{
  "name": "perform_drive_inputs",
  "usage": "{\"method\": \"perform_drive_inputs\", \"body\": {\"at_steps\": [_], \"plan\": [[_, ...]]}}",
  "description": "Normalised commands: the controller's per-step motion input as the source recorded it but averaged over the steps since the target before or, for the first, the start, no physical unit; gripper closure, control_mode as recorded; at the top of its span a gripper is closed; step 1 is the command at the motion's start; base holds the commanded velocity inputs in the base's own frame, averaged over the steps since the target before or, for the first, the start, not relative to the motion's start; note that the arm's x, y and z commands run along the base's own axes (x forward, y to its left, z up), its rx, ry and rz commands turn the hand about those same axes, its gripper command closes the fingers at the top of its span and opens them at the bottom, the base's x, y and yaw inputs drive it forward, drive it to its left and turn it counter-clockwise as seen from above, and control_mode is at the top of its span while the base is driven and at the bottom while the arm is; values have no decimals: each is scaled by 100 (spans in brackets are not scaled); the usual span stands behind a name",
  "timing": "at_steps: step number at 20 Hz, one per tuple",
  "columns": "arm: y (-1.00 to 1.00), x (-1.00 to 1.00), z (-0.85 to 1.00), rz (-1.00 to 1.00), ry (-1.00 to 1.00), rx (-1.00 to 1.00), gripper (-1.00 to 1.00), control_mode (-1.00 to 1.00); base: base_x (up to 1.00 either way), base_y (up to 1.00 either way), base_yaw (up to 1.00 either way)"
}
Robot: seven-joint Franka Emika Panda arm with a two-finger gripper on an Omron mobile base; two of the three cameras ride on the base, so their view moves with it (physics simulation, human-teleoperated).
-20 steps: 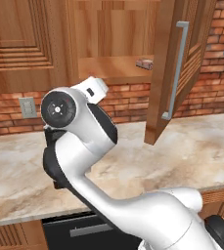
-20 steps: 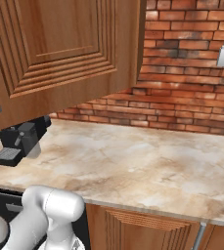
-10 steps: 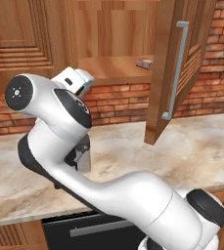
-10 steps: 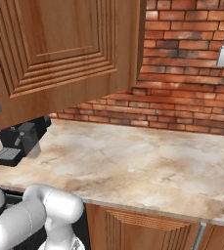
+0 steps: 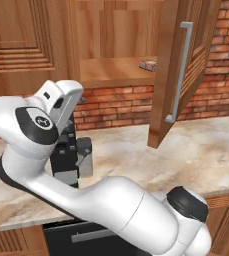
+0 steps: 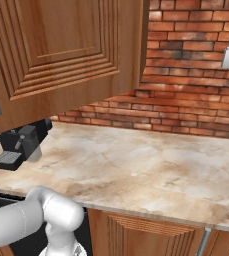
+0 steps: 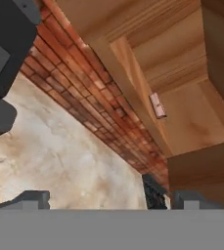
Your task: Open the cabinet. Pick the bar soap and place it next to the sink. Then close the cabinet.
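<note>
Warm-brown wood: the cabinet (image 5: 116, 45), door (image 5: 183, 65) swung open toward the room, long silver bar handle (image 5: 180, 70) on its outer face.

Left base view. The bar soap (image 5: 147, 64) lies flat on the plain wooden shelf (image 5: 111, 70), at the shelf's right end, just beside the open door's free edge. The white arm's wrist is low and to the left, in front of the black coffee machine (image 5: 71, 157); the soap is therefore up and to the right of the hand, well apart from it (a judgement: the reach must rise and go rightward).

Right base view. The open door (image 6: 61, 50) fills the upper left, its panelled face to the camera; the coffee machine (image 6: 23, 142) stands on the marble counter (image 6: 151, 165) beneath it.

Hand view (rolled, so the shelf runs diagonally). The soap (image 7: 157, 105) sits at the shelf's front lip, its long axis along that lip, far ahead of the gripper (image 7: 108, 199). Fingers (image 7: 33, 199) stand wide apart, nothing between them.
</note>
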Motion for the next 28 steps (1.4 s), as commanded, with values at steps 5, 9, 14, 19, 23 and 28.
{"method": "perform_drive_inputs", "body": {"at_steps": [5,9,14,19,23,28], "plan": [[-13,11,-12,-14,4,-21,-100,-100,0,0,0],[-42,38,-19,-6,6,-19,-100,-100,0,0,0],[-44,6,0,-8,14,-19,-100,-100,0,0,0],[-35,0,6,-7,26,-19,-100,-100,0,0,0],[-6,0,6,-12,36,-19,-100,-100,0,0,0],[0,0,1,-19,31,-19,-100,-100,0,0,0]]}}
